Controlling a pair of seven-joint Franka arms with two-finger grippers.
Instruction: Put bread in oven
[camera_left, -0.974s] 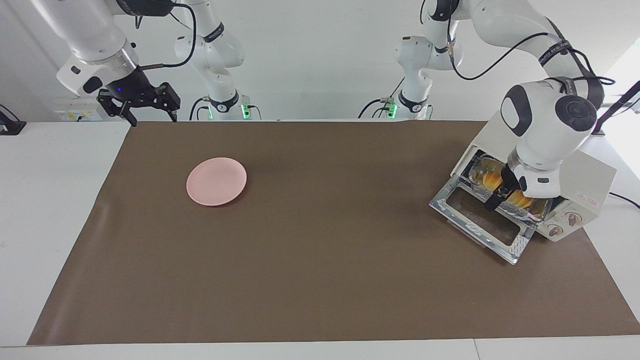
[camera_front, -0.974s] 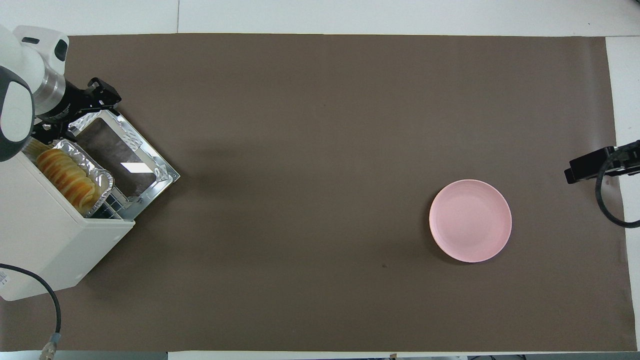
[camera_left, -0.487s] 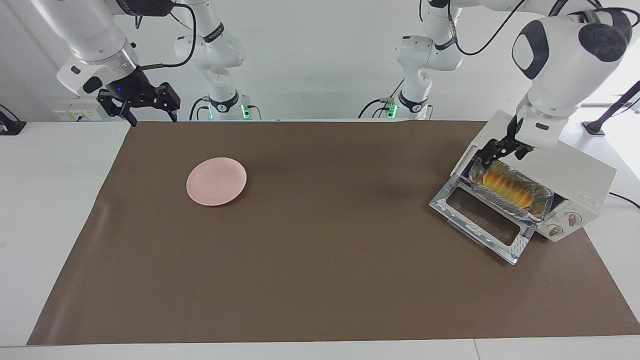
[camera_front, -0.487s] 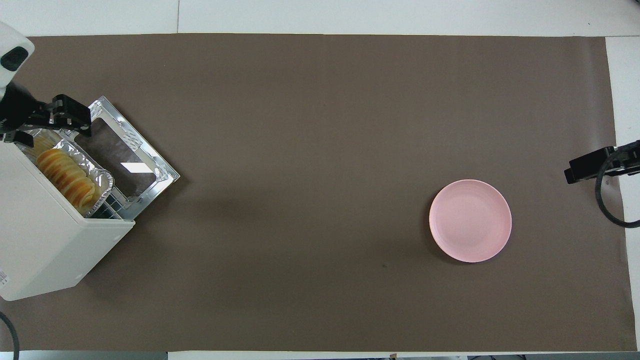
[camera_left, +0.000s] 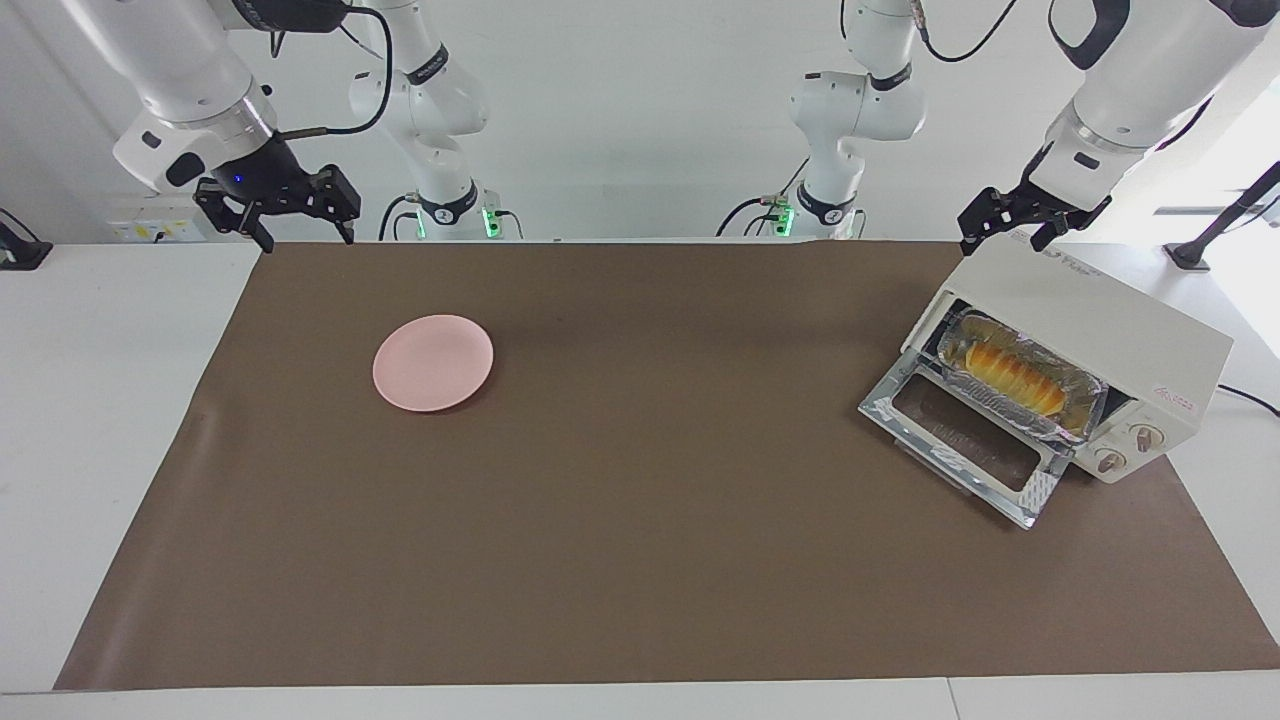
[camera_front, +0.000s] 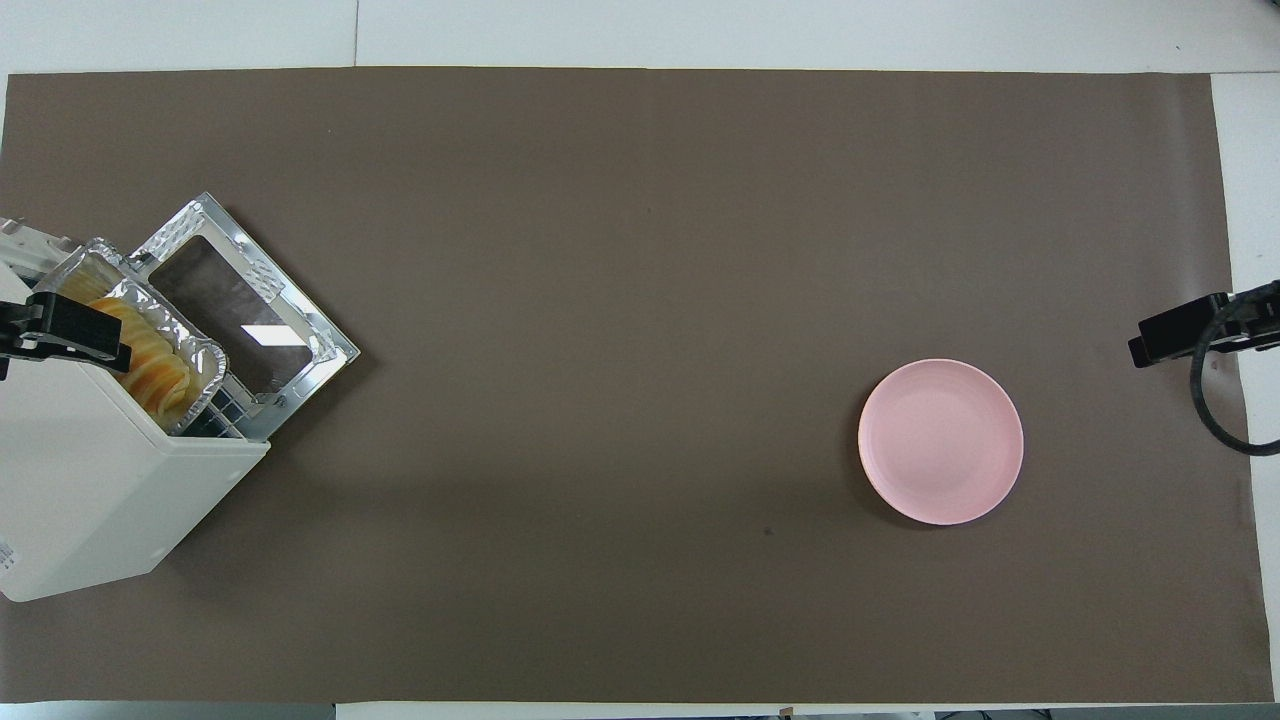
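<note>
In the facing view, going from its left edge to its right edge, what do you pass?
Right gripper, open, raised at the table's edge → pink plate → oven, door down, with the bread in its foil tray; the open left gripper hangs above the oven.

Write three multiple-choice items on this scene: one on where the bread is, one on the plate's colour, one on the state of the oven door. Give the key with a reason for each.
1. Where is the bread?
A. on the plate
B. in a foil tray at the oven's mouth
C. in the left hand

2. What colour is the plate?
A. pink
B. blue
C. green

3. How is the oven door?
A. shut
B. taken off
C. dropped open

Key: 1 B, the loaf lies in the foil tray on the rack of the oven, while the left hand is open above the oven; 2 A, it is plainly pink; 3 C, the glass door lies flat in front of the opening.
</note>
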